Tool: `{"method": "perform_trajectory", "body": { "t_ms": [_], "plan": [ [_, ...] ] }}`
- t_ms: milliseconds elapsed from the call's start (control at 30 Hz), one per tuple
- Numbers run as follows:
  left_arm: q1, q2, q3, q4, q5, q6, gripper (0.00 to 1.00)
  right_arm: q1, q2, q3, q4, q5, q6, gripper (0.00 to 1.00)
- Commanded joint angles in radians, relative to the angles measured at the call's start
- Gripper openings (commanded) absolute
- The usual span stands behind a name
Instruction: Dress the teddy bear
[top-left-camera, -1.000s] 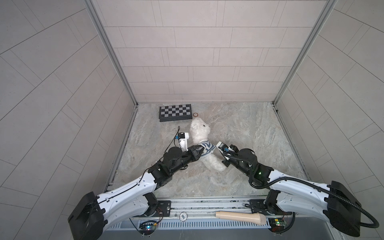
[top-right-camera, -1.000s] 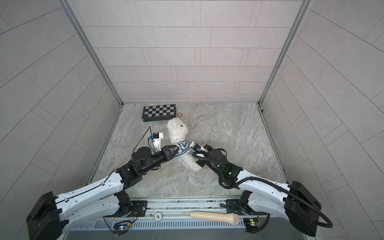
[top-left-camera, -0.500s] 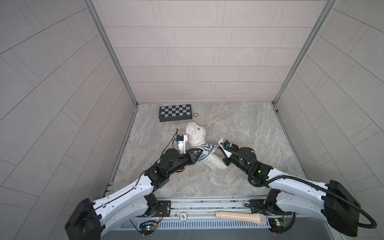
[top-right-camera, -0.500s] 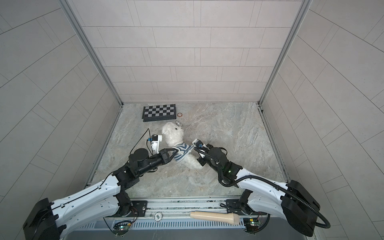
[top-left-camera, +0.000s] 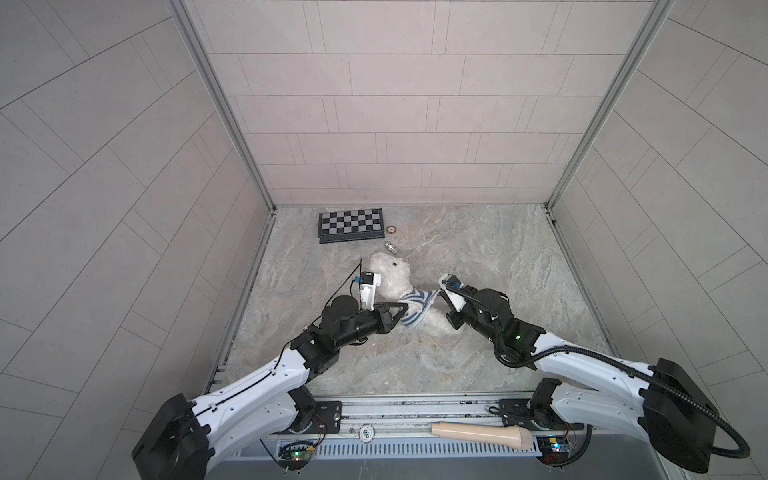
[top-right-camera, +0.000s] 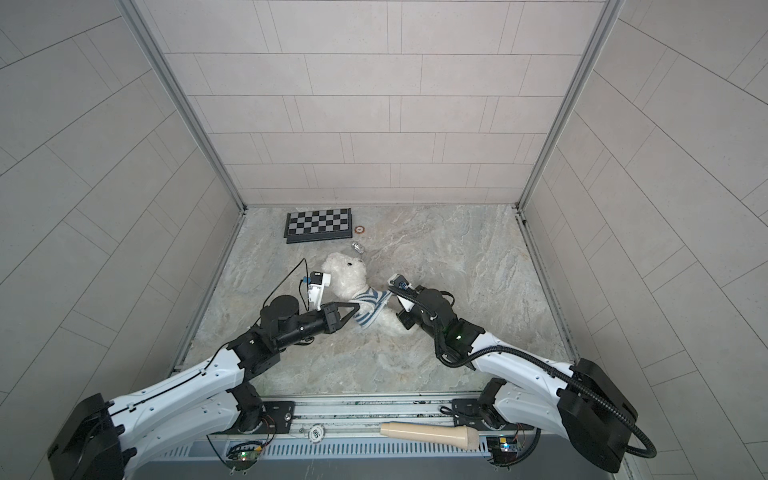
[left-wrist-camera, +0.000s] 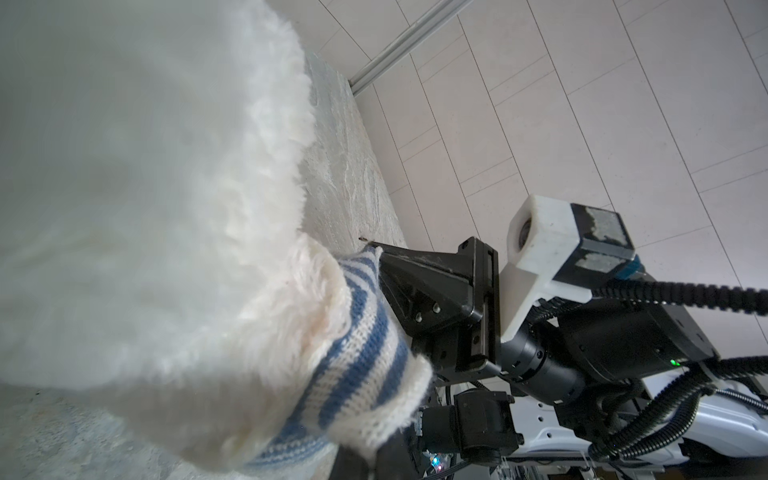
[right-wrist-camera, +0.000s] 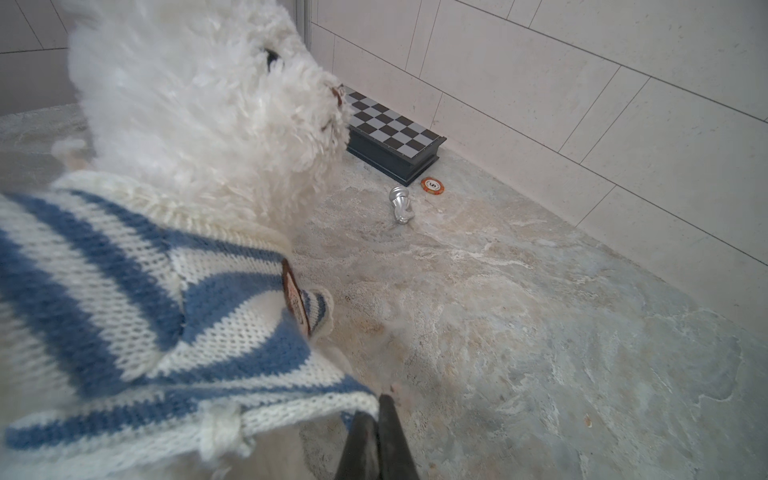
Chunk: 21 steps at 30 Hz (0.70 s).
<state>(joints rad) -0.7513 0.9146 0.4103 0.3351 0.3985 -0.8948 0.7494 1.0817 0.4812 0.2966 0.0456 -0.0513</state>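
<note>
You have the fluffy white plush teddy bear (top-left-camera: 392, 276) lying near the black-and-grey folding chessboard (top-left-camera: 351, 222), just on your side of it, head toward the board. The blue-and-white striped knitted sweater (top-left-camera: 417, 309) sits bunched round its chest, and the head looks to be through the neck already. Your left gripper (top-right-camera: 355, 309) is clenched on the sweater's hem on one flank, and your right gripper (right-wrist-camera: 384, 401) is pinched tight on the hem at the opposite flank. By my reading you're mid pull-down. Next, draw both hems away from the chessboard, toward the bear's legs, in step with even tension so the knit slides over the belly without twisting. Whether the arms are in the sleeves, I cannot tell.
</note>
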Motion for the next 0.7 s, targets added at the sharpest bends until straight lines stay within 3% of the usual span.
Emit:
{"method": "perform_trajectory", "body": {
  "t_ms": [0,333,467,667],
  "plan": [
    [0.004,0.004,0.018,0.024,0.176,0.086,0.00,-0.055,0.003,0.002,-0.085,0.187,0.022,0.00],
    [0.002,0.032,0.056,-0.038,0.312,0.200,0.00,-0.071,-0.039,-0.007,-0.115,0.186,0.012,0.00],
    [0.001,0.055,0.096,-0.152,0.286,0.282,0.00,-0.071,-0.083,-0.042,-0.085,0.128,-0.020,0.00],
    [0.003,0.133,0.099,-0.137,0.228,0.301,0.00,-0.056,-0.092,-0.057,-0.108,0.035,-0.025,0.02]
  ]
}}
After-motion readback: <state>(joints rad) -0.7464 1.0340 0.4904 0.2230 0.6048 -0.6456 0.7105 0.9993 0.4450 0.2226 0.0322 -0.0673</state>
